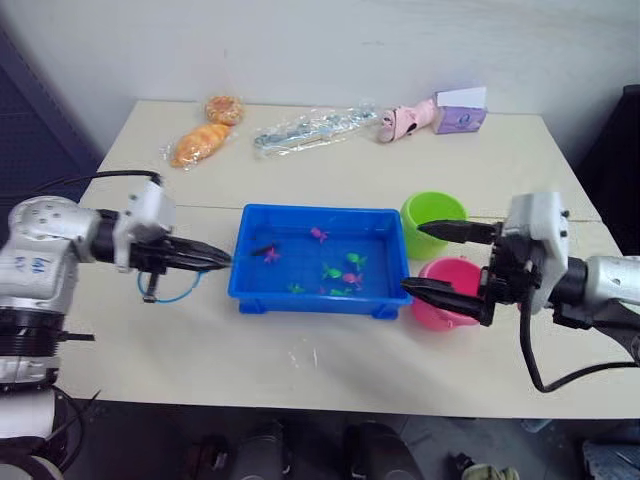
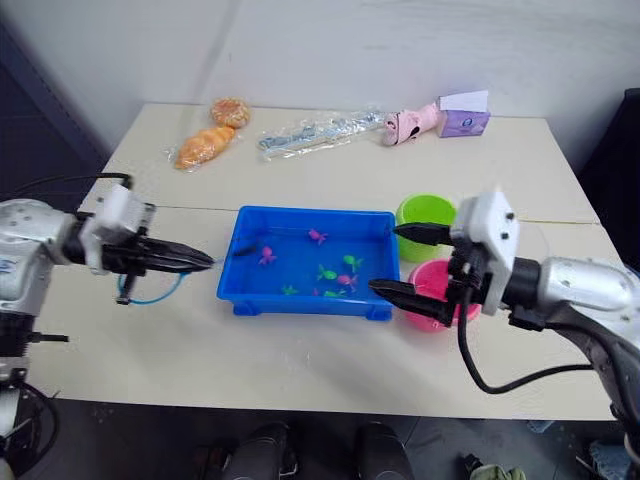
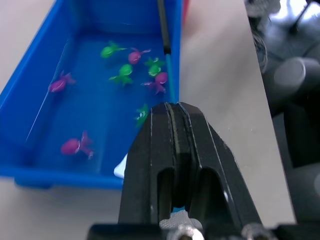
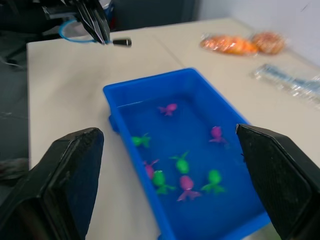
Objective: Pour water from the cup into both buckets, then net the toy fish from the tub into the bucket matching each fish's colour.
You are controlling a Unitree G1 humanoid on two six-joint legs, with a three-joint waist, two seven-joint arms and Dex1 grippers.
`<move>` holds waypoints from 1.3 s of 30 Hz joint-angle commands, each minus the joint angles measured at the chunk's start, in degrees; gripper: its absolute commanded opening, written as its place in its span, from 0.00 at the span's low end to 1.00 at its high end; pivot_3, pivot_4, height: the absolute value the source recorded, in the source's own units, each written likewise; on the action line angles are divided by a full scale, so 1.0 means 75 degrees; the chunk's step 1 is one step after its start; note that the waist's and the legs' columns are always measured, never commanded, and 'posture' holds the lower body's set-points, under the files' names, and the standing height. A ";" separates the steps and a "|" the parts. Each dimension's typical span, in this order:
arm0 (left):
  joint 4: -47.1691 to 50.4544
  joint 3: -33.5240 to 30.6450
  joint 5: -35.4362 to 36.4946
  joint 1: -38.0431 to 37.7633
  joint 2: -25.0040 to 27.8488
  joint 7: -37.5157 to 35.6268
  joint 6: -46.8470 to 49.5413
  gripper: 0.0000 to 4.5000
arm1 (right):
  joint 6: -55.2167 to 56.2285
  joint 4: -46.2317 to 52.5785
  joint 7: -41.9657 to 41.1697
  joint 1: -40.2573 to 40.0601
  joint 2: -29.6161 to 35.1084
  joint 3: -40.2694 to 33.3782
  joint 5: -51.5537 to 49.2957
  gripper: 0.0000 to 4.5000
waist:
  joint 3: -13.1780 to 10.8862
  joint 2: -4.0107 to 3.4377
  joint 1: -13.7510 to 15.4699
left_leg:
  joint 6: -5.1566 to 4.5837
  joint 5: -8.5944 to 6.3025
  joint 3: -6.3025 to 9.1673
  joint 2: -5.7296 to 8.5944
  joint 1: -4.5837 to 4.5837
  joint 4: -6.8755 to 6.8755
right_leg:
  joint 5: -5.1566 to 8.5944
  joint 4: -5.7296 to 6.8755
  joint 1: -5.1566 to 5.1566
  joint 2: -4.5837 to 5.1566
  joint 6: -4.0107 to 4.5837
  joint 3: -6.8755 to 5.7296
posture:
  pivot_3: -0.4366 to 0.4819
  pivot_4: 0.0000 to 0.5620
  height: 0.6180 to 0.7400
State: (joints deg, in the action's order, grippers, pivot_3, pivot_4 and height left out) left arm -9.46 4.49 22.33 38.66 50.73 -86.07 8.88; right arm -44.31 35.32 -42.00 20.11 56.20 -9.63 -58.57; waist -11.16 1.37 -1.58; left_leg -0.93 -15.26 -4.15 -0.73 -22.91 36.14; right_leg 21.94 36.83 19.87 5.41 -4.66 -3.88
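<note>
The table (image 1: 330, 375) carries the blue tub (image 1: 320, 298), where pink and green fish (image 1: 332, 271) float. Beside it stand the green bucket (image 1: 432, 215) and pink bucket (image 1: 444, 300). The right gripper (image 1: 440, 262) hangs with jaws released; swinging in, it could topple the pink bucket. The left gripper (image 1: 208, 260), jaws clenched on the net's handle (image 3: 164, 30), might lose its hold.

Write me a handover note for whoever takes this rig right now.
Left tool: shut on the net, pointing at the tub's left end; the hoop hangs beside the tool, outside the tub.
Right tool: open, empty, by the pink bucket; the green bucket stands just behind it.
Done: no fish netted that I can see. Water in the buckets: cannot tell.
Left: net the pink fish and green fish from the tub into the matching buckets.
</note>
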 commanded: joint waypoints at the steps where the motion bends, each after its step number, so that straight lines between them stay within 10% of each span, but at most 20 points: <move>1: 0.0957 0.0739 -0.0123 0.0545 -0.0728 -0.0096 0.0167 0.01 | -0.0328 0.0314 -0.0135 0.0605 0.0006 0.0829 0.0255 1.00 | -0.0002 -0.0003 0.0016 | -0.0010 0.0008 0.0005 0.0001 -0.0029 0.0016 | -0.0001 0.0009 0.0013 0.0000 -0.0001 -0.0010 | 0.48 0.27 1.00; 10: 0.0820 0.1279 -0.0408 0.1048 -0.2528 0.0452 -0.0256 0.01 | -0.0943 0.0224 0.0592 0.1065 -0.0830 0.1390 0.0310 1.00 | -0.0004 -0.0005 0.0026 | -0.0044 -0.0007 0.0053 0.0012 -0.0091 0.0129 | -0.0017 0.0029 -0.0009 -0.0001 -0.0031 -0.0059 | 0.48 0.27 1.00; 39: 0.0997 0.1293 -0.0641 0.0338 -0.2679 0.0762 -0.0222 0.01 | -0.1456 0.0168 0.0075 0.0885 -0.0778 0.1301 0.0351 1.00 | -0.0005 -0.0007 0.0043 | -0.0042 -0.0003 0.0070 0.0012 -0.0066 0.0133 | -0.0017 0.0017 -0.0035 -0.0001 -0.0032 -0.0070 | 0.48 0.27 1.00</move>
State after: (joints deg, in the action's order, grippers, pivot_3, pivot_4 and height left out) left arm -3.17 14.22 17.57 40.58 30.83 -80.73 7.43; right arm -55.23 34.63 -41.21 26.97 50.04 1.70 -55.33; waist -11.19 1.32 -1.26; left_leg -1.25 -15.28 -3.62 -0.64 -23.41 37.13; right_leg 21.81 36.96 19.60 5.40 -4.90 -4.41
